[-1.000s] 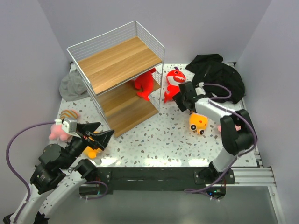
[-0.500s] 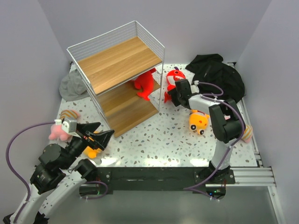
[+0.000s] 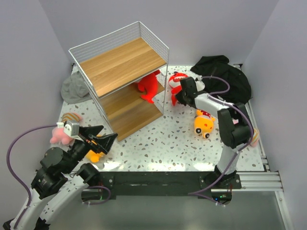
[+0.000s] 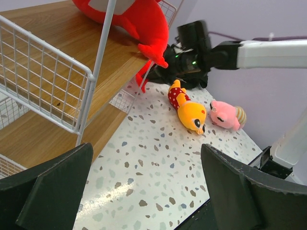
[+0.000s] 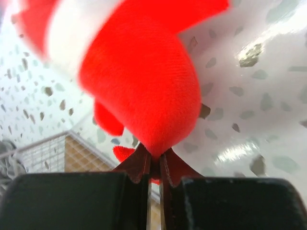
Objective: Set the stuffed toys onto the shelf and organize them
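Note:
The white wire shelf point(image 3: 122, 62) stands at the back left, with one red shark point(image 3: 148, 85) on its middle board. A second red shark point(image 3: 176, 81) lies on the table just right of the shelf, and my right gripper point(image 3: 184, 93) is shut on its lower end. In the right wrist view the shark's red plush point(image 5: 144, 86) is pinched between the right gripper's point(image 5: 154, 160) jaws. A yellow doll point(image 3: 204, 124) lies beside the right arm. My left gripper point(image 3: 103, 136) hangs open and empty at the front left, above another yellow doll point(image 3: 93, 155) and beside a pink toy point(image 3: 60, 136).
A black cloth heap point(image 3: 223, 76) lies at the back right. A grey hat point(image 3: 74, 88) sits behind the shelf on the left. In the left wrist view a pink toy point(image 4: 225, 115) lies next to the yellow doll point(image 4: 189, 112), near the table's right edge.
My right gripper has moved left and back to the red shark beside the shelf and shut on it. The left arm has not moved.

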Motion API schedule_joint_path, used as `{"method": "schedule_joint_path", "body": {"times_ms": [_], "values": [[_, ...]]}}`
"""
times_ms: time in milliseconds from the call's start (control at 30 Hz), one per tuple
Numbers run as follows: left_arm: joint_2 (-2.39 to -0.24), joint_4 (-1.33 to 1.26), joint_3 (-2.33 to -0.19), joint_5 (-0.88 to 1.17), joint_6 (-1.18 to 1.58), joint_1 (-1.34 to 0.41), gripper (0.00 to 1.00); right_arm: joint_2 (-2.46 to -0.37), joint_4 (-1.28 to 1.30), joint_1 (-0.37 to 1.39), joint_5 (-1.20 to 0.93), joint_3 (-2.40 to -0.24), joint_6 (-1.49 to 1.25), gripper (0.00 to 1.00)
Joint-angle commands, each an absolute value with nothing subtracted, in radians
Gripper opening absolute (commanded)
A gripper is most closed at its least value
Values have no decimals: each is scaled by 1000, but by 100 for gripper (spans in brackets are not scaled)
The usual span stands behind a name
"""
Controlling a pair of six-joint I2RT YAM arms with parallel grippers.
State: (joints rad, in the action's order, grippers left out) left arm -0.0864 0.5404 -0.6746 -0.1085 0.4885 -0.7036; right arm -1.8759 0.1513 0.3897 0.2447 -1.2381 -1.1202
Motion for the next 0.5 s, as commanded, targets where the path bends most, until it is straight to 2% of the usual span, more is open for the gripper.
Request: {"method": "schedule_joint_path", "body": {"times_ms": [0, 200, 467], "values": [[-101, 512, -673, -106, 492, -709, 100, -1629, 281, 383, 388, -1261, -881, 0], [-98, 509, -672, -104, 492, -709, 100, -1381, 442, 385, 327, -1209, -687, 0], [-95, 509, -672, -100, 489, -707, 100, -1019, 761, 385, 80, -1186, -502, 0]]}}
